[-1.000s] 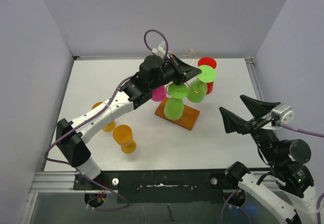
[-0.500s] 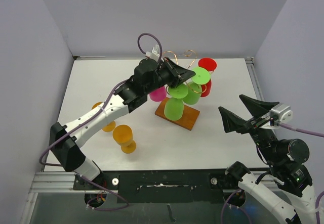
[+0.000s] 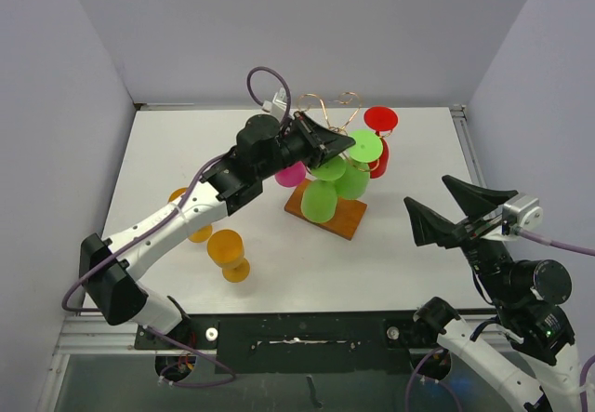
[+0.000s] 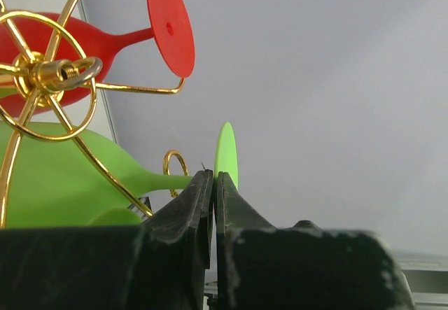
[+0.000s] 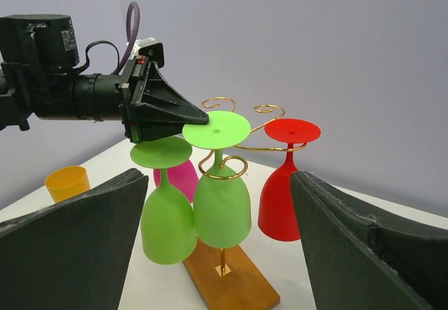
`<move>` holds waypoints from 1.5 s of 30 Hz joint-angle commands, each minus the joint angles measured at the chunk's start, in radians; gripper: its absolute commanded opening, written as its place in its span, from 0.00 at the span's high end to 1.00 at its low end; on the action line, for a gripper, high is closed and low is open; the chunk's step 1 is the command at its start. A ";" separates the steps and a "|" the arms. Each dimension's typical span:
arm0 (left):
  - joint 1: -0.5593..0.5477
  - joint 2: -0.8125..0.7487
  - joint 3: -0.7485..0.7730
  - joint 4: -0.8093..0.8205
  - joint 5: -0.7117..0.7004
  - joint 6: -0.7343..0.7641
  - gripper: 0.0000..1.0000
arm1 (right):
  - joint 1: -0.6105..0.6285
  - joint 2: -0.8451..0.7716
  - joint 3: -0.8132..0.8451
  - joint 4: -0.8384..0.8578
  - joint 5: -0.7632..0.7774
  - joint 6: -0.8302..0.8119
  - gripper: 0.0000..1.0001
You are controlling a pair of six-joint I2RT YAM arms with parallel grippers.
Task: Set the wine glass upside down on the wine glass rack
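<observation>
Midway through the hanging step, by the look of it. Gripping the glass point(image 5: 222, 208) with the left gripper point(image 5: 203, 120), clamped on the rim of the foot point(image 5: 217, 129), to judge from the left wrist view: fingertips point(image 4: 196, 198) pressed almost flush, with only the thin green disc edge-on beyond the slit. Holding it upside down at the rack point(image 5: 234, 287), bowl hanging above the wooden base, stem already threaded through a curled gold loop point(image 5: 224, 177). Not yet seated, seemingly: held with the foot a little above the loop rather than down on the wire, so probably carried by the pinch and not by the rack.

Crowded all round: just beside a second green glass point(image 5: 166, 219), near a pink glass point(image 5: 183, 180) behind and a red glass point(image 5: 280, 201) on the far side, all hung the same way. Nothing in the right gripper point(image 3: 426, 192), spread wide and hovering well apart on the right. Off to the left on the table point(image 3: 409, 272), an orange glass point(image 3: 228, 247).

Next, presumably: lower straight down to land the foot on the loop, then part the jaws and back out level along the line of approach, without dragging the foot sideways. Calls for a small, slow drop. Little room to spare beside the second green glass, and a thin wire rack likely to sway or shed a neighbour if bumped. Worth checking the stem for a deep seat in the curl, not at its open mouth, before letting go
</observation>
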 commanded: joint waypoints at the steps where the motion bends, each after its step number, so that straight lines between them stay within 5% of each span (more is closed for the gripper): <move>1: -0.001 -0.050 -0.011 0.100 0.065 -0.031 1.00 | 0.001 -0.007 -0.004 0.061 0.023 0.005 0.15; 22: -0.034 -0.024 0.024 0.105 0.098 -0.015 1.00 | 0.003 -0.048 -0.007 0.068 0.038 0.021 0.14; 45: -0.001 0.099 0.217 -0.084 0.060 0.197 1.00 | 0.007 -0.082 -0.017 0.053 0.048 0.027 0.14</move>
